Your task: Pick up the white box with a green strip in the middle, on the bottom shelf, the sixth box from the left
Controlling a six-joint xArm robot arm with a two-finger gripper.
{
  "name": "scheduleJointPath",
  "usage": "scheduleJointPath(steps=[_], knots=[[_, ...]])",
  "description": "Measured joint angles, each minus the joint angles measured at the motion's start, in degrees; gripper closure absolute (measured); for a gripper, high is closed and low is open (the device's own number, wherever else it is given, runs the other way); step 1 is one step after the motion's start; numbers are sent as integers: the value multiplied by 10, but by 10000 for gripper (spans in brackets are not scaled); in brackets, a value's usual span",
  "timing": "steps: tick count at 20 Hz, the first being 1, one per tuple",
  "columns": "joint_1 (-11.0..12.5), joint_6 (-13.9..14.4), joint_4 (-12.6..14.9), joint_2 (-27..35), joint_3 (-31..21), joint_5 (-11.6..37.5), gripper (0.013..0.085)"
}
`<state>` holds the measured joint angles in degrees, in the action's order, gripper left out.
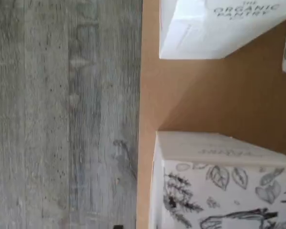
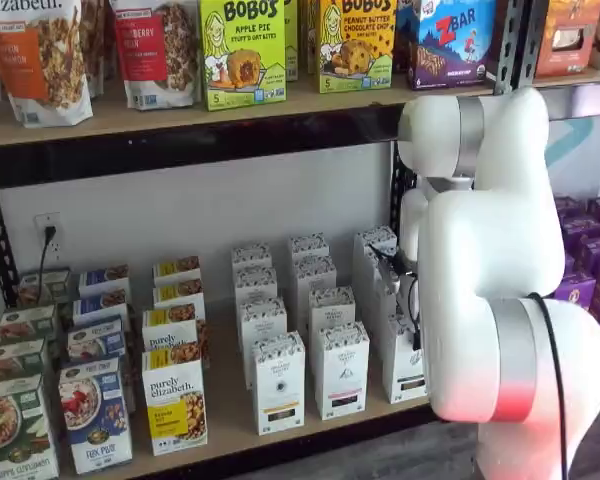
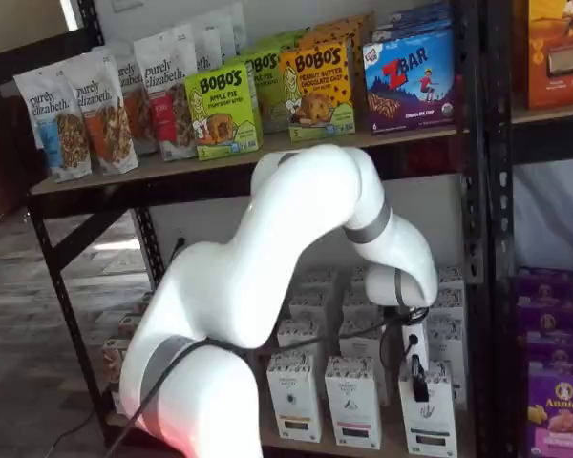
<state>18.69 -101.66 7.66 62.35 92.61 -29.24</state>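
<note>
The gripper [image 3: 419, 385] hangs low at the white box [image 3: 430, 418] — finger gap hidden, so its opening can't be told. On the bottom shelf [image 2: 230, 445] a neighbouring carton [image 2: 341, 369] stands at the box's nine o'clock.

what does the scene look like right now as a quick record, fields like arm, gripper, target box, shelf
arm: white arm reaching in front of the bottom shelf
gripper: black fingers down at the white box; gap not visible, open or shut cannot be told
target box: upright at the front right end of the white cartons, not lifted
neighbours: more white cartons beside it, cereal boxes further left
upper shelf: Bobo's boxes and granola bags
wrist view: white carton tops over the wooden board and grey floor
</note>
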Motion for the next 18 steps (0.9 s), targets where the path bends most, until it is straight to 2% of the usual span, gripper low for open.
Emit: scheduleJointPath(steps=[3, 6, 8, 9, 12, 14, 18], knots=[[-1, 19, 20, 9, 9, -5, 130], [-2, 7, 6, 12, 10, 2, 130], [-2, -1, -4, 12, 10, 4, 210], [-2, -2, -5, 12, 10, 4, 210], [-1, 1, 0, 10, 10, 3, 290], [-1, 10, 10, 9, 8, 4, 290], [-2, 13, 14, 7, 7, 0, 290]])
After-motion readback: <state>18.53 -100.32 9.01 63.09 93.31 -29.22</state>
